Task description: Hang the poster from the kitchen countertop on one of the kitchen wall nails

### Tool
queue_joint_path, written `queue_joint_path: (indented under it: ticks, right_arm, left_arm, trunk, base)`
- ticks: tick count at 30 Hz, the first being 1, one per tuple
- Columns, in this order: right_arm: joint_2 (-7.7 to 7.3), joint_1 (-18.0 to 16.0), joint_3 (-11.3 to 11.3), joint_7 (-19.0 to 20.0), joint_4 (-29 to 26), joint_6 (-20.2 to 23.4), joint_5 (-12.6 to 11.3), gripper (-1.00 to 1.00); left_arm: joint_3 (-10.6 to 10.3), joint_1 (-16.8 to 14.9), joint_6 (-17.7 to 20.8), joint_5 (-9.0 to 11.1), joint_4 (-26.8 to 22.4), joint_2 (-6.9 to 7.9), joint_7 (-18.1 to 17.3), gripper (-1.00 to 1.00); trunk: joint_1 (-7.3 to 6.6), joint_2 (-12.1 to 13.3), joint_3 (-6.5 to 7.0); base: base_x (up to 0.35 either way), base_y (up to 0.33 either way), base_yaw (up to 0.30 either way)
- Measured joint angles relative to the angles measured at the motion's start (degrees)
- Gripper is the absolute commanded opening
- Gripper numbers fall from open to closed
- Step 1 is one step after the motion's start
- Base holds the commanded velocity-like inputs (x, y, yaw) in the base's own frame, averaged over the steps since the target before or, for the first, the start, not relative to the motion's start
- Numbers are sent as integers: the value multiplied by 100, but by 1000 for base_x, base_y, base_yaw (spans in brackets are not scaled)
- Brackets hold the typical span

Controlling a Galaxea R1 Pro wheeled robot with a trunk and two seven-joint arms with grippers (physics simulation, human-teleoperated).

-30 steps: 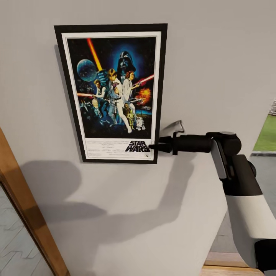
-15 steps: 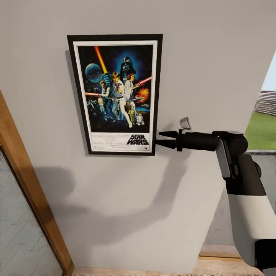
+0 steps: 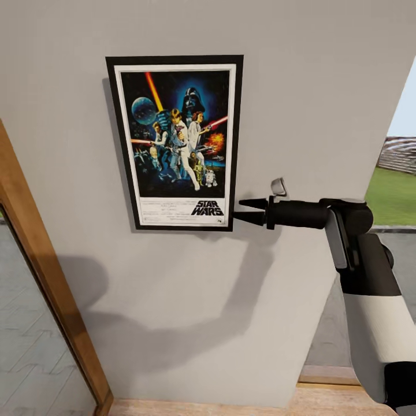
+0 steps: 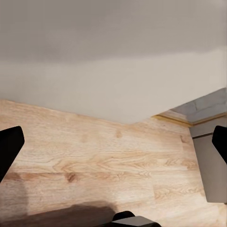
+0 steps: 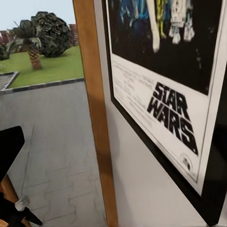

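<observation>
Head view, black-framed poster (image 3: 176,143) upright on grey wall (image 3: 300,86)

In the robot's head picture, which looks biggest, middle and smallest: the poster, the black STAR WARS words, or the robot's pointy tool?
Largest to smallest, as they look:
1. The poster, by far.
2. The right tool, its two fingers apart beside the poster's lower corner.
3. The STAR WARS logo.
The tool and the logo look nearly alike, so their order is unsure.

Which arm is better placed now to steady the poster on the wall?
Right. Its gripper sits, jaws parted, beside the poster, at the lower frame corner. The left gripper faces the wooden floor.
</observation>
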Motion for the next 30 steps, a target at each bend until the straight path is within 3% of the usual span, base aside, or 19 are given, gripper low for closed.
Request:
queue_joint_path:
  ticks: [11, 15, 16, 17, 18, 20, 21, 22, 24, 27, 28, 30]
  right_arm:
    - [0, 81, 0, 3, 0, -6, 0, 100]
    - [-4, 401, -20, 93, -60, -52, -2, 100]
    - [-6, 558, -27, 195, -104, -91, 1, 100]
    - [-12, 1168, -302, 626, -167, -656, -8, 100]
    - [-12, 1695, -399, 749, -174, -903, -3, 100]
    - [-12, 1991, -481, 898, -179, -1181, -6, 100]
    - [-12, 2540, -545, 1135, -178, -1796, -7, 100]
    - [-12, 3143, -551, 1168, -167, -2000, -5, 100]
    - [-11, 3223, -552, 1185, -153, -2186, -3, 100]
    - [-11, 3656, -554, 1194, -110, -2513, 7, 100]
    - [-12, 4094, -559, 1185, 273, -2939, 11, 100]
    - [-12, 4401, -562, 1181, 799, -3346, 17, 100]
  left_arm:
    - [0, 0, 0, 0, 0, 0, 0, 100]
    - [0, 0, 0, 0, 0, 0, 0, 100]
    - [-1, 0, 0, 1, 0, 0, 0, 100]
    - [0, 0, 0, 2, -1, 0, -1, 100]
    - [-1, 0, 0, 2, -1, 0, -1, 100]
    - [-1, 0, 0, 1, 0, 0, 0, 100]
    - [4, -1, 0, -2, 6, 0, 1, 100]
    - [-2, 1, 0, 2, 6, 0, -1, 100]
    - [-1, 0, 0, 1, 8, 0, 1, 100]
    - [-1, 0, 0, 1, 8, 0, 0, 100]
    - [0, 0, -1, 1, 11, -10, 2, 100]
    - [3, 0, 0, 2, 14, -25, 4, 100]
  trunk:
    - [0, 0, 0]
    - [0, 0, 0]
    - [0, 0, -1]
    - [-1, -3, -1]
    - [1, 2, -2]
    - [0, 0, -1]
    - [5, 7, 2]
    - [1, -2, -2]
    - [3, 0, 0]
    - [4, 0, 0]
    - [2, -1, -1]
    - [1, -1, -1]
  base:
    - [0, 0, 0]
    - [0, 0, 0]
    - [0, 0, 0]
    - [0, 0, 0]
    - [0, 0, 0]
    - [-103, 0, 0]
    - [-254, 0, 0]
    - [-271, 0, 0]
    - [-290, 0, 0]
    - [-272, 0, 0]
    - [-150, 0, 0]
    - [-87, 0, 0]
